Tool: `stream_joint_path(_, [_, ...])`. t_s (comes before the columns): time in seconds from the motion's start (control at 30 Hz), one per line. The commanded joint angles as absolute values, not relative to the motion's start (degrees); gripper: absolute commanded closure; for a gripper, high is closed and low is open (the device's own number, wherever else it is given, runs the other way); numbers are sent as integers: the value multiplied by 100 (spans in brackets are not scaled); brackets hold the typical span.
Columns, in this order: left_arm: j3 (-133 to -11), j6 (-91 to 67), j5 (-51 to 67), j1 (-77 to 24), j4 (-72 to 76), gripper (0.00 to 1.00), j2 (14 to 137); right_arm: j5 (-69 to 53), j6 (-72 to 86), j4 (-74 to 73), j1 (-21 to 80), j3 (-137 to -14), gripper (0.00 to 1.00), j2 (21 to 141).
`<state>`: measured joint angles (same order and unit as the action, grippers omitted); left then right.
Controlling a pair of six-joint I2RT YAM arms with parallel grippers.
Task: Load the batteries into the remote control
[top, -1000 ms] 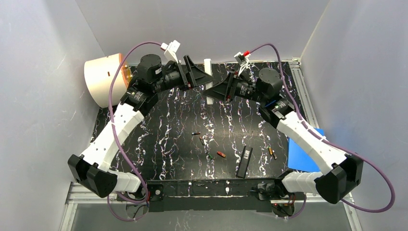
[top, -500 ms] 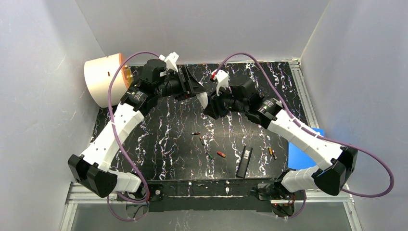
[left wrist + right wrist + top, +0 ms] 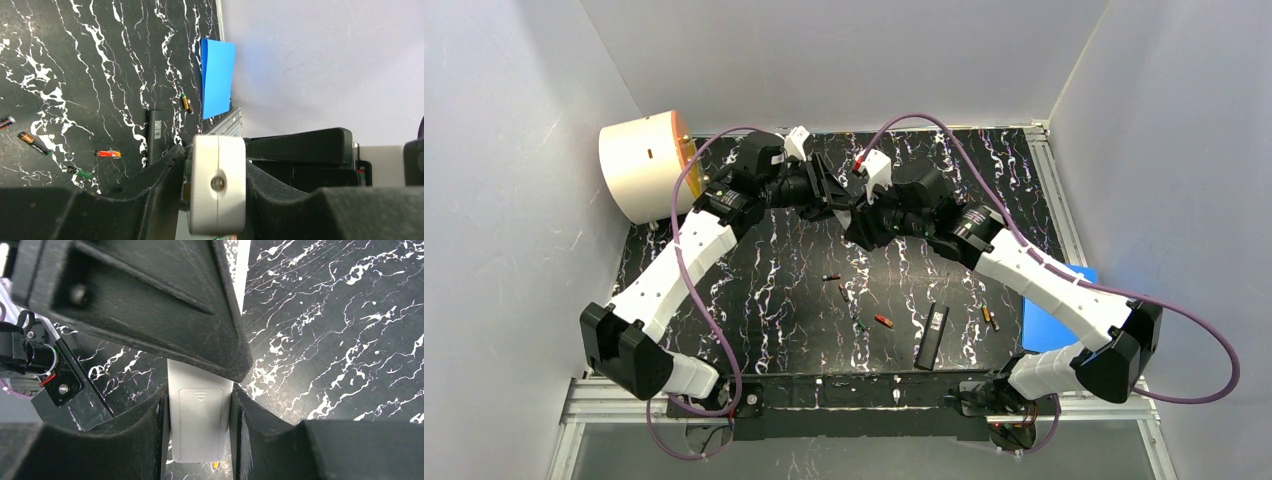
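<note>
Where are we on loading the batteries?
Done: the white remote is picked up off the table. In hand: the left gripper and right gripper both clamp it in their jaws. Left: its battery cover is closed, and six batteries lie loose on the table, none loaded.

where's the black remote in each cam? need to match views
Top external: black remote lies near the table's front edge, right of centre, tilted slightly.
Left wrist: black remote sits left of centre, about mid-height, running up-down.
Right wrist: not in it.
Shared landmark: the red battery lies just left of it in both those views, with the blue sheet off to its right.
</note>
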<state>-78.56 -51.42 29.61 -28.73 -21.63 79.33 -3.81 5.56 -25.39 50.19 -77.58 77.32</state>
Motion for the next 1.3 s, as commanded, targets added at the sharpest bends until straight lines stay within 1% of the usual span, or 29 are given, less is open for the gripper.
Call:
stream_joint_path(0.0, [-7832,-5213,3297,-2877,-2068,68,7962,-445,523,-2165,5070,-8062,86,7776])
stream_joint_path(0.07, [-7818,-5211,3384,-2878,-2014,83,7981,-452,591,-2118,5069,-8040,86,7777])
stream_joint_path(0.1, [-7817,-5201,3434,-2874,-1990,94,7996,-393,666,-2080,5071,-8011,86,7769])
stream_joint_path(0.13, [-7826,-5179,3460,-2874,-1974,100,7991,-329,747,-2034,5071,-7985,83,7757])
stream_joint_path(0.17, [-7874,-5097,3447,-2878,-2023,100,7972,-255,922,-2015,5047,-7988,72,7737])
stream_joint_path(0.2, [-7934,-4984,3407,-2870,-2084,100,7959,-232,1078,-2005,5024,-7989,57,7704])
stream_joint_path(0.23, [-8049,-4810,3370,-2861,-2168,100,7955,-282,1231,-1937,4985,-7964,47,7636])
stream_joint_path(0.33, [-8360,-4455,3456,-2741,-2200,100,7946,-378,1725,-1391,4920,-7612,15,7167])
stream_joint_path(0.37, [-8396,-4432,3608,-2677,-2081,100,7933,-427,1876,-1108,4897,-7415,6,6970])
stream_joint_path(0.4, [-8416,-4480,3774,-2608,-1895,100,7924,-536,2004,-754,4877,-7168,2,6728])
stream_joint_path(0.5, [-8453,-4687,4161,-2437,-1394,100,7902,-645,2796,625,4807,-6332,1,6058])
stream_joint_path(0.57, [-8483,-4841,4333,-2381,-1083,100,7893,-569,3558,1395,4756,-5816,1,5834])
stream_joint_path(0.67, [-8476,-5161,4513,-2349,-595,100,7884,-418,4672,1909,4647,-5544,1,5862])
stream_joint_path(0.77, [-8420,-5563,4550,-2264,-178,100,7881,-647,5671,2757,4528,-5310,1,6019])
stream_joint_path(0.87, [-8270,-6069,4629,-2169,397,100,7851,-611,6273,2918,4466,-5313,3,6224])
stream_joint_path(0.97, [-8335,-6129,4584,-2146,358,100,7818,-381,6583,3072,4381,-5203,7,6276])
stream_joint_path(1.1, [-8316,-5952,4368,-1948,55,100,7664,191,6384,2408,4324,-5288,13,6029])
stream_joint_path(1.17, [-8268,-5804,4106,-1800,-321,100,7530,680,6240,2199,4317,-5210,10,5803])
stream_joint_path(1.27, [-8097,-5926,4054,-1676,-128,100,7401,1009,6208,2190,4320,-5092,4,5717])
